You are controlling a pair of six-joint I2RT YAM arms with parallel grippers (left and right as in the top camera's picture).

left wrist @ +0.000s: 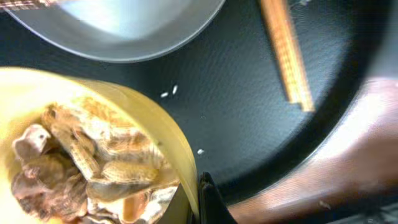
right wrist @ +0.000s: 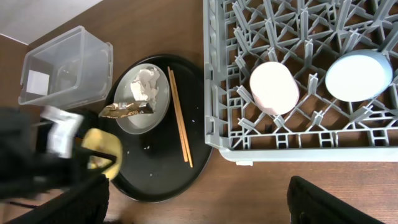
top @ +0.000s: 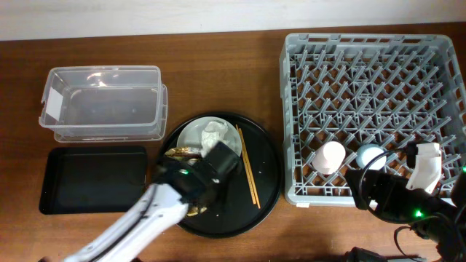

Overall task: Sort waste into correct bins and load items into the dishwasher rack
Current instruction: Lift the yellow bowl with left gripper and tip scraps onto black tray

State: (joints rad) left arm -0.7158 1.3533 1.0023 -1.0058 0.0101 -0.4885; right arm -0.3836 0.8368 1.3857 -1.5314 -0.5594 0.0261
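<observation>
My left gripper [left wrist: 199, 200] is shut on the rim of the yellow bowl [left wrist: 155, 124], which holds beige food scraps [left wrist: 81, 155] and is held above the round black tray [top: 266, 182]. In the overhead view my left wrist covers most of the bowl [top: 194, 213]. Behind it, the grey-green plate [top: 195, 133] carries the white tissue [top: 215, 133] and the brown-and-gold wrapper [top: 182, 152]. The chopsticks [top: 247, 171] lie on the tray to the right. A pink cup [top: 331, 156] and a blue cup [top: 370, 156] stand upside down in the grey rack [top: 364, 44]. My right gripper [right wrist: 199, 205] is open and empty in front of the rack.
The clear tub [top: 51, 102] stands at the back left. The shallow black tray [top: 95, 178] lies in front of it, left of the round tray. Small crumbs [left wrist: 169, 93] are scattered on the round tray. Bare wood lies between the round tray and the rack.
</observation>
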